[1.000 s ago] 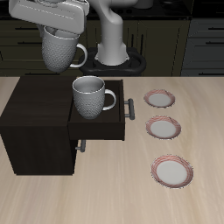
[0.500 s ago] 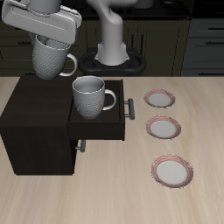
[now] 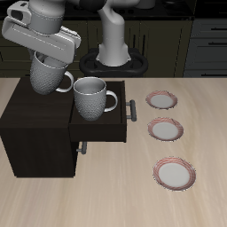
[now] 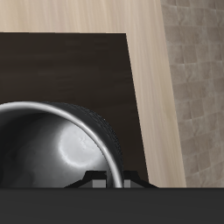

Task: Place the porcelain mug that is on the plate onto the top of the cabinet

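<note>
Three empty plates lie in a row toward the table's front; a second mug stands in the cabinet's open drawer; farther back, the gripper clamps the mug above the cabinet top, tilted.

No text, label, brand, number or sign is readable on anything.

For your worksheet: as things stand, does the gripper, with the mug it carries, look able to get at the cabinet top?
Probably yes. The gripper holds the mug over the cabinet top, where bare space shows below; the other mug stands aside.
</note>
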Motion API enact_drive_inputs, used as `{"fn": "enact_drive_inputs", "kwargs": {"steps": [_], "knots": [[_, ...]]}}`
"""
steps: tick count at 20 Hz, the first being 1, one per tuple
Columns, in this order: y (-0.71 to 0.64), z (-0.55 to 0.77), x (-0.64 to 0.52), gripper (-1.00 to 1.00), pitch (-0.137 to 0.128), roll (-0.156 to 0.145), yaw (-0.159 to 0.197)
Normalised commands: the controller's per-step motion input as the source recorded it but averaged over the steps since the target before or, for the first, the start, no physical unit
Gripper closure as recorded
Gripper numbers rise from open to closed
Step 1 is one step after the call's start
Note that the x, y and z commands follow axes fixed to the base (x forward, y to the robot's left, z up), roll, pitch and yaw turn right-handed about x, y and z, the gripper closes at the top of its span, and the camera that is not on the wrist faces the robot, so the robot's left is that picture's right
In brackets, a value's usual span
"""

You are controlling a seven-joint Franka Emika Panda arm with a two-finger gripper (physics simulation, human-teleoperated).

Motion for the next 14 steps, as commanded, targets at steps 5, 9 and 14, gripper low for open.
{"fn": "enact_drive_inputs", "kwargs": {"steps": [5,9,14], "knots": [[0.09,-0.35,0.11,1.00,0.054,-0.023,-0.006],[0.12,-0.07,0.08,-1.00,0.018,0.017,0.024],[0.24,0.10,-0.04,-1.00,-0.019,0.017,0.000]]}}
